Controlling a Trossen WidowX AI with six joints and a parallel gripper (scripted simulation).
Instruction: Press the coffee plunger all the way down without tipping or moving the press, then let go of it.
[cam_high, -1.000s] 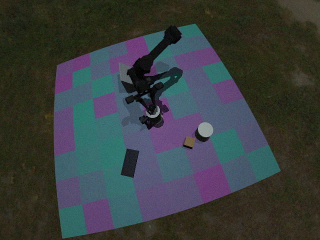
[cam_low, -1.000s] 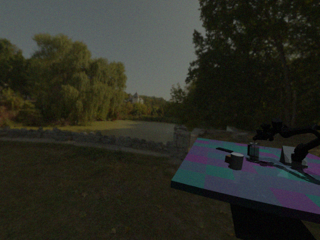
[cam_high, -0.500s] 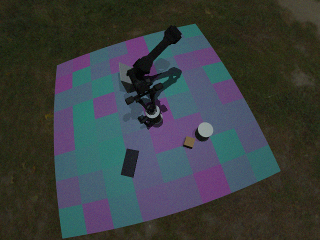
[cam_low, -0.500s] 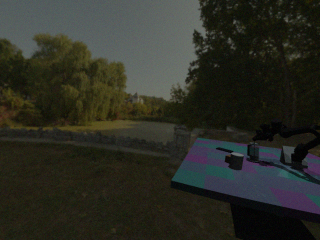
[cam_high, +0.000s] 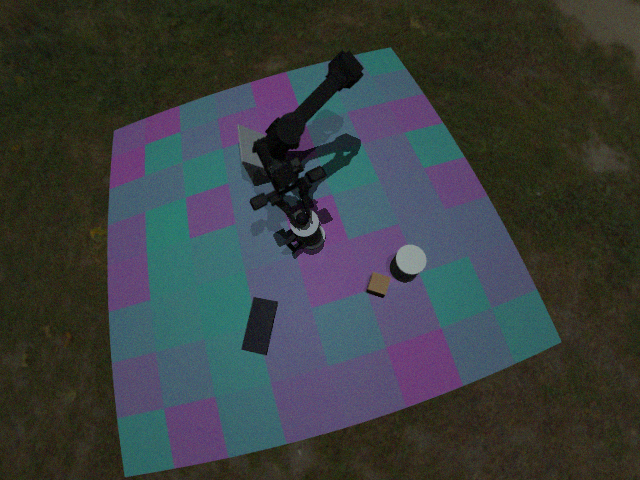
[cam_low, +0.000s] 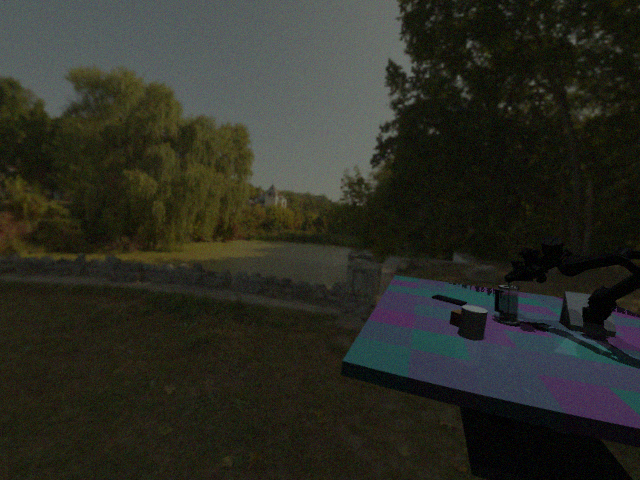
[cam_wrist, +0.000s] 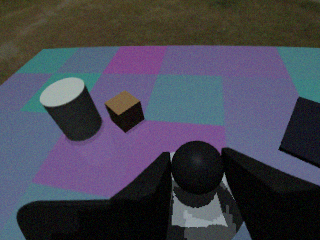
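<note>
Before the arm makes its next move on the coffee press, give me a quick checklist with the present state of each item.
1. Gripper shut on the plunger knob: ok, a finger stands on each side of the knob.
2. Coffee press upright on the table: ok in the exterior view.
3. Plunger fully down: cannot tell; the knob sits close above the lid, but any remaining travel is hidden.
4. Nearby things apart from the press: ok; the white-topped cylinder, the small brown cube and the dark flat slab all stand apart from it.
5. Gripper released: not ok, not yet let go.
</note>
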